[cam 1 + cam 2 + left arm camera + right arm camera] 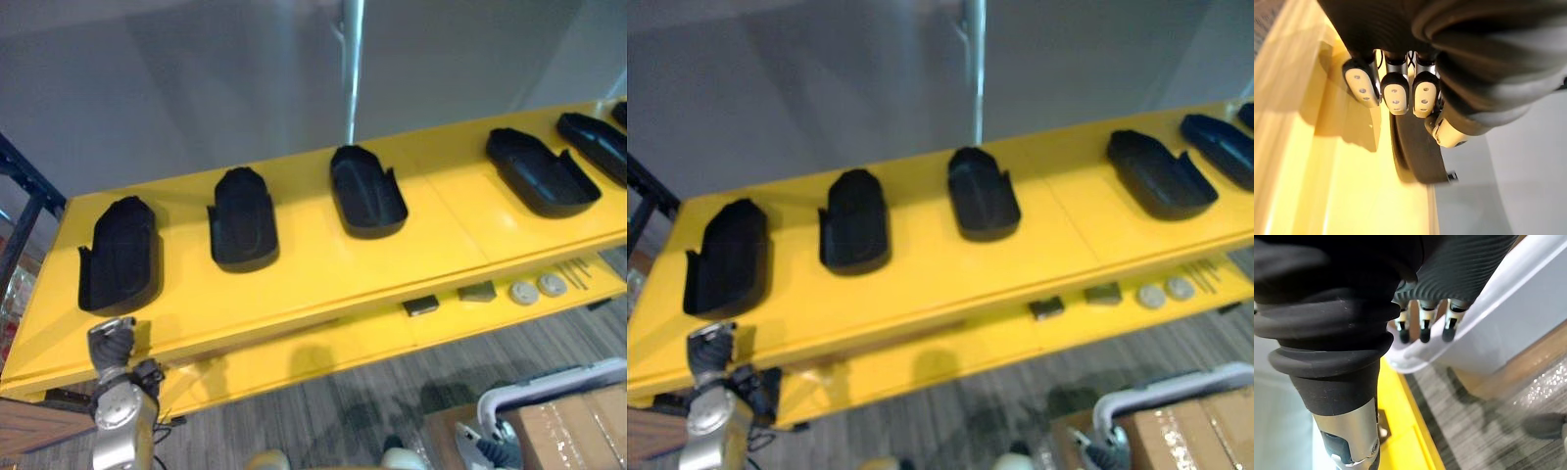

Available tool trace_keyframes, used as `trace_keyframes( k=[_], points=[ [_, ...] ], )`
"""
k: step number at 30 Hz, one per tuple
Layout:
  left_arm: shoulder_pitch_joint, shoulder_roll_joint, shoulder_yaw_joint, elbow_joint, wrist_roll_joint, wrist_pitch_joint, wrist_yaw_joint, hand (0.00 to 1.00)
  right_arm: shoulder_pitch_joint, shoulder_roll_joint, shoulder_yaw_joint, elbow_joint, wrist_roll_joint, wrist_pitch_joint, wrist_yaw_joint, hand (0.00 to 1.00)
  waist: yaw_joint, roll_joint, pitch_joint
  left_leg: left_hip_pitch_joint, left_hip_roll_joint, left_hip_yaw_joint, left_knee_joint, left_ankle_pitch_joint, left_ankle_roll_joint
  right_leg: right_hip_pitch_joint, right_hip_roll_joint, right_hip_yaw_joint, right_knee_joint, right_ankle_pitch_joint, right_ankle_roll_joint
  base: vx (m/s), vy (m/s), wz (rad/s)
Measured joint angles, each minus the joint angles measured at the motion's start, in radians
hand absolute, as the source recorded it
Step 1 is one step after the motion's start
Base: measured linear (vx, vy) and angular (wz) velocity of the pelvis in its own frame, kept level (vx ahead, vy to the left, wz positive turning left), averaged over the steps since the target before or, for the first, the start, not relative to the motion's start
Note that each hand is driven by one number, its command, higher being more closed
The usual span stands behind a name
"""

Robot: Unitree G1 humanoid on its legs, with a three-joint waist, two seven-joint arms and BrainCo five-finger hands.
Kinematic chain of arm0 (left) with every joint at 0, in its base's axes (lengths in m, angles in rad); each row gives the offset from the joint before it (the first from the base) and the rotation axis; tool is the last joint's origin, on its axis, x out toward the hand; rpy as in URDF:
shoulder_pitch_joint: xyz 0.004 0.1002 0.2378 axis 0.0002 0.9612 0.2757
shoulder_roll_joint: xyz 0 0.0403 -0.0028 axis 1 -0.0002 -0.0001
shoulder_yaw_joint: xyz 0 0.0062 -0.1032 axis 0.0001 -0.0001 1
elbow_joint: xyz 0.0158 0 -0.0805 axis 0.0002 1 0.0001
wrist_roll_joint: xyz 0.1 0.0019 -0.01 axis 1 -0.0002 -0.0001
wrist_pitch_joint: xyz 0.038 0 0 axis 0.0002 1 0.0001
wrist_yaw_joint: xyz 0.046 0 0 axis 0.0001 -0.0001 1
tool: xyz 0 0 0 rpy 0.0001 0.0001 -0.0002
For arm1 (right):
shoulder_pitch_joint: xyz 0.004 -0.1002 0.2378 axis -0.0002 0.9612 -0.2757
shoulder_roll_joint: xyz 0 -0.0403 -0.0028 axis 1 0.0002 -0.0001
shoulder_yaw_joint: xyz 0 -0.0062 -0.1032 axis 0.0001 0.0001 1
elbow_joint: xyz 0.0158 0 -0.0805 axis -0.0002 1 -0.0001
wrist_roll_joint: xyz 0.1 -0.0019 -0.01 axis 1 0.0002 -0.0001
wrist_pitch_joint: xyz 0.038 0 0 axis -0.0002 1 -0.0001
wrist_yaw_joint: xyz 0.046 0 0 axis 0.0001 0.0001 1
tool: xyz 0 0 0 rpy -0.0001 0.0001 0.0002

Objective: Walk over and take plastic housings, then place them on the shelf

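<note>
Housings first: black plastic housings (364, 191) lie in a row along the top board of the yellow shelf (323, 274), well apart from one another, each with its long axis running front to back. The leftmost housing (120, 257) is near the shelf's left end and the second housing (243, 220) looks hollow side up. The two to its right lie hollow side up, and more follow toward the right end. Judgement: the gaps leave room for a hand to come down beside one piece without knocking its neighbour, and lying flat keeps them from rocking. Neither hand holds a housing, so the pieces in view count as placed and any further one has yet to be fetched. Left hand (111, 343) is at the shelf's front edge, just in front of and below the leftmost housing, apart from it. In the left wrist view its fingers (1396, 93) are bent in toward the palm with the thumb close by and nothing between them. Right hand (1423, 318) hangs low on the right, fingers straight and relaxed, tips by the rim of a white-rimmed bin (549, 385); contact cannot be told, and it carries nothing. Cardboard box (573, 421) sits just beside that rim. The lower level (323, 352) carries a dark block (421, 305), a grey block (478, 291) and two round discs (538, 288).
</note>
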Motion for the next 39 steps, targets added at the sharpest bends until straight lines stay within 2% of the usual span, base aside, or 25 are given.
trace_keyframes(
  k=[15,19,33,39],
  points=[
    [-0.121,0.082,0.04,0.205,-0.009,0.002,0.01,1.0,-0.008,-0.032,-0.005,-0.004,-0.017,0.002,0.02,0.0,-0.007,-0.003,0.0,0.035,-0.003,0.042,-0.028,0.002,-0.003,0.003,0.0,0.032,-0.012,0.007,0.005,0.01,0.006,-0.06],
    [-0.153,0.103,0.04,0.251,-0.045,0.002,0.009,1.0,-0.011,-0.039,-0.005,-0.004,-0.017,0.006,0.02,0.0,-0.009,-0.004,0.001,0.037,-0.003,0.049,-0.03,0.002,-0.003,-0.004,0.0,0.04,-0.008,0.007,0.005,0.0,0.005,-0.05],
    [-0.172,0.12,0.079,0.277,-0.071,-0.003,0.018,1.0,-0.018,-0.059,-0.011,-0.004,-0.018,0.022,0.041,0.0,-0.015,-0.011,0.036,0.048,-0.003,0.08,-0.03,0.001,-0.003,-0.024,-0.001,0.068,0.018,0.003,0.002,-0.02,0.006,-0.06],
    [-0.173,0.117,0.09,0.306,-0.076,-0.045,0.041,1.0,-0.037,-0.064,-0.027,-0.008,-0.017,0.022,0.047,0.0,-0.017,-0.003,0.043,0.047,-0.005,0.076,-0.035,0.001,-0.003,-0.024,-0.003,0.061,0.018,-0.001,0.003,0.01,0.003,0.03]
  ],
)
